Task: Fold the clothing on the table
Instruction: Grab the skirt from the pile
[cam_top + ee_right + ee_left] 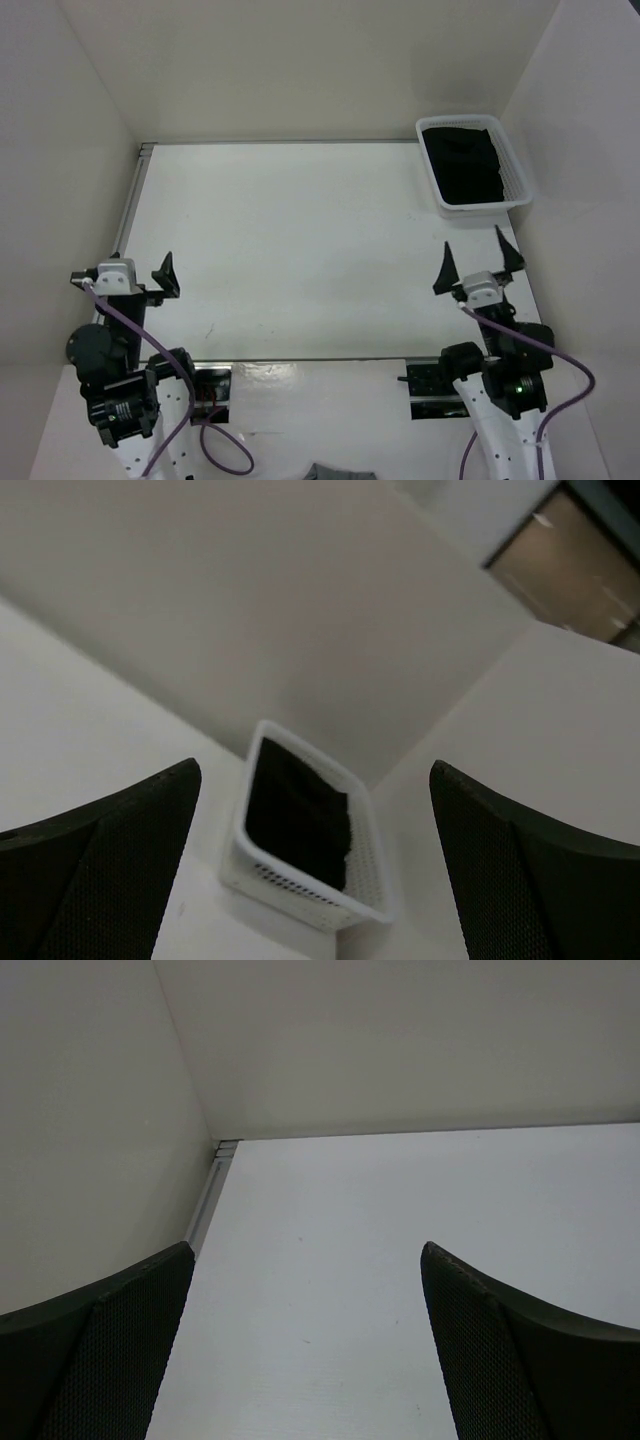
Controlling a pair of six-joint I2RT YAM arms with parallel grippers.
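1. The table (300,250) is a broad, flat white top that fills the middle of the top view. A thin metal edge strip (130,205) runs along its left side and across the far edge.
2. Plain pale walls close it in on three sides: a back wall (300,70), a left wall (50,150) and a right wall (590,150). The left wrist view shows the far left corner, where the strip meets the walls.
3. A white mesh basket (515,170) sits on the table in the far right corner, close to the right wall. A black fabric heap (462,160) fills it.
4. That heap is the only black cloth in view; where the clothing to be folded lies cannot be told from these views.
5. The left gripper (307,1255) hangs over the near left part of the table, facing the far left corner. Its jaws are spread wide with nothing between them.
6. The right gripper (474,240) is raised over the near right part, tilted up toward the basket (its wrist camera sees more wall than table). Its jaws are also spread wide and hold nothing.
7. Purple cables (150,345) trail from both wrists down to the bases at the near edge.
8. Above the wall top, the right wrist view catches a brownish panel (585,570) with small lights.
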